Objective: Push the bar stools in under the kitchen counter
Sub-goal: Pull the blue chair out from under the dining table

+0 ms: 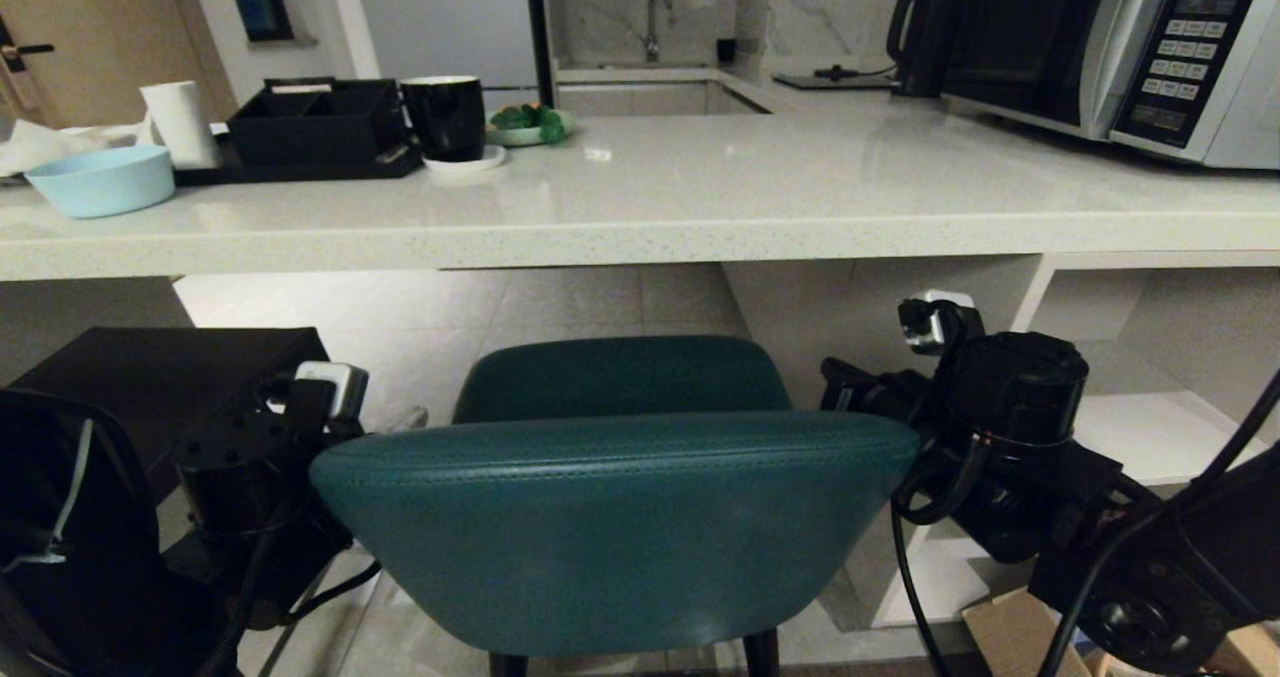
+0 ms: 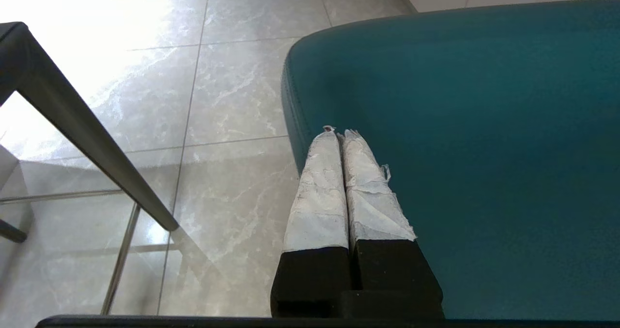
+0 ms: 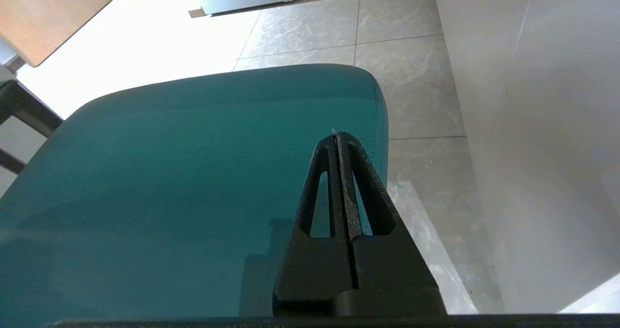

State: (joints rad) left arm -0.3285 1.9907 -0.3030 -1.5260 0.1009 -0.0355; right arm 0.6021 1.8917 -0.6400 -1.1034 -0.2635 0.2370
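The teal bar stool stands in the middle before the kitchen counter (image 1: 640, 227), its curved back (image 1: 615, 517) towards me and its seat (image 1: 620, 377) just short of the slab's edge. The boxy dark grey stool (image 1: 170, 377) stands to its left; its dark frame (image 2: 87, 139) shows in the left wrist view. My left gripper (image 1: 410, 419) is at the teal stool's left side, its white-taped fingers shut over the seat's left edge (image 2: 337, 133). My right gripper (image 1: 835, 382) is at the right side, shut over the seat's right edge (image 3: 337, 135). Whether either touches the leather I cannot tell.
On the counter stand a microwave (image 1: 1130, 47), a kettle (image 1: 925, 27), a black mug (image 1: 445, 117), a black organiser tray (image 1: 310, 122), a paper roll (image 1: 182, 122) and a blue bowl (image 1: 100, 179). White shelf cubbies (image 1: 1150, 357) and a pale support panel (image 3: 533, 148) lie right of the stool. Tiled floor runs under the slab.
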